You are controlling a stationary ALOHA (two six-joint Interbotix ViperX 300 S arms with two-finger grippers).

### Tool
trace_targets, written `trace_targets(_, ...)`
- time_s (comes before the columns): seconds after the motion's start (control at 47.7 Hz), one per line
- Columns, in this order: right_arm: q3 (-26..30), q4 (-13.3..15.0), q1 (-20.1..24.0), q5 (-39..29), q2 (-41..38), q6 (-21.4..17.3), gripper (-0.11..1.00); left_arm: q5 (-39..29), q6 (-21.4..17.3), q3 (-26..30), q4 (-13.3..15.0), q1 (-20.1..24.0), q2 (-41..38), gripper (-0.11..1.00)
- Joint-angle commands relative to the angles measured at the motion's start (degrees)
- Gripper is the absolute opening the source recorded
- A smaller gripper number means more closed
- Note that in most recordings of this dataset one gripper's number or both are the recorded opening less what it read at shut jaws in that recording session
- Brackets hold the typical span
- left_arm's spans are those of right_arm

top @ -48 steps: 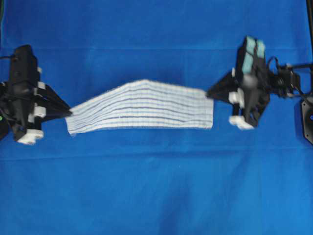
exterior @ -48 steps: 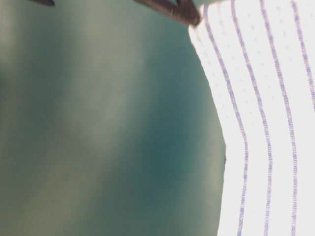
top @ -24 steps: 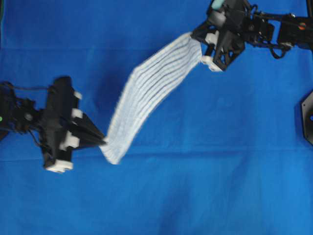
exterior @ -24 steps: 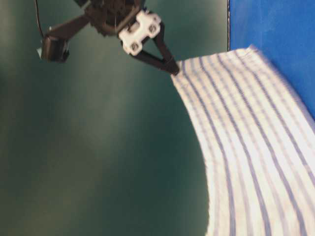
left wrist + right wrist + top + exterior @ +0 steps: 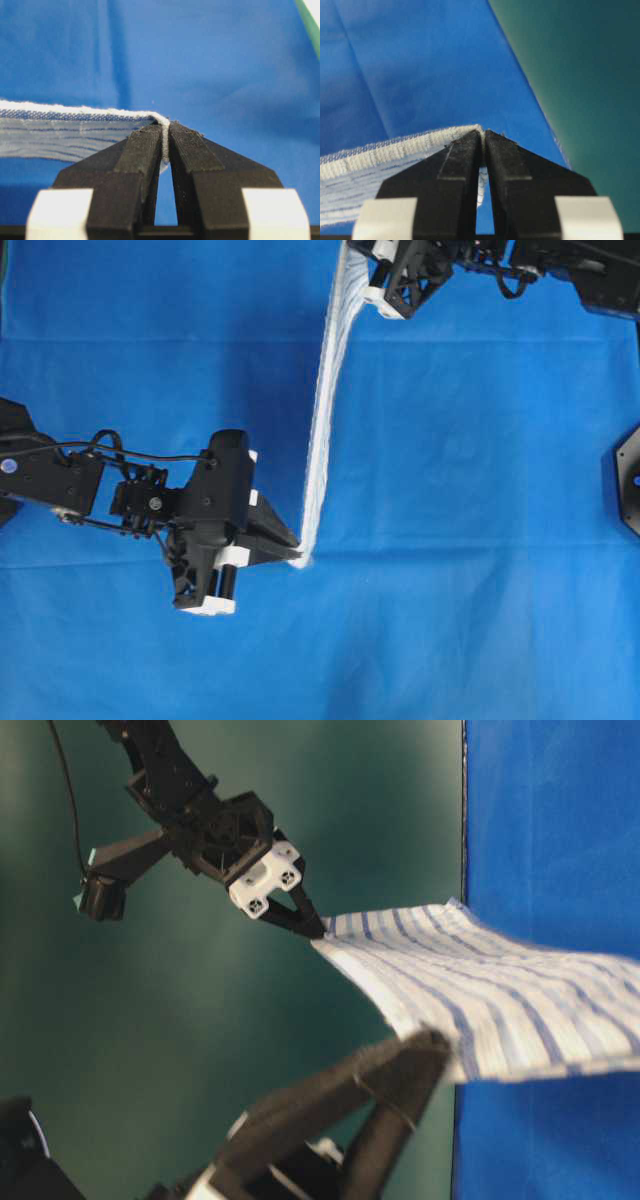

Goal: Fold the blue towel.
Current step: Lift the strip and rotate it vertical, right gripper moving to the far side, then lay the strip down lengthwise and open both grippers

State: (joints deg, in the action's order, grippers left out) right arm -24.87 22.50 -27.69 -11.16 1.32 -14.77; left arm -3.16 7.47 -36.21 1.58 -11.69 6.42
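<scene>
The blue towel (image 5: pixel 322 410), white with dark-blue stripes, hangs stretched above the table between both grippers. From overhead it shows edge-on as a narrow strip running from the far edge toward the middle. My left gripper (image 5: pixel 297 558) is shut on its near corner; the left wrist view shows the hem (image 5: pixel 165 135) pinched between the fingertips. My right gripper (image 5: pixel 358 252) is shut on the far corner at the top of the overhead view. In the table-level view the towel (image 5: pixel 500 995) spans between the right gripper (image 5: pixel 312 927) and the left gripper (image 5: pixel 425 1045).
A plain blue table covering (image 5: pixel 480 540) lies flat under everything, with faint crease lines. A black fixture (image 5: pixel 630 475) sits at the right edge. The right arm's links (image 5: pixel 560 260) run along the top right.
The towel swung from lying crosswise to running front to back. My left gripper moved right and nearer with its corner; my right gripper moved left and to the far edge with its corner.
</scene>
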Motion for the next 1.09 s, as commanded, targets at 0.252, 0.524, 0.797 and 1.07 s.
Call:
trace_targets(0.252,-5.63,0.26,-2.11,0.09,6.68,-0.26,0.05,5.45,-2.99,8.53,-0.18,0.88,-7.29,0.02)
trace_targets(0.524,-10.46,0.18,-2.55,-0.7,9.58,-0.26,0.05,10.28,-4.04,14.24,-0.09,1.41,-15.56,0.02)
trace_targets(0.797,-6.42,0.26,-2.02,0.97,0.97,-0.09,0.05,13.18,-0.79,7.56,0.35,1.05,-14.33,0.02)
trace_targets(1.07,1.05,0.26,0.09,2.02,-6.5,0.18,0.05,15.29,6.42,-2.29,0.35,-0.53,-9.84,0.02)
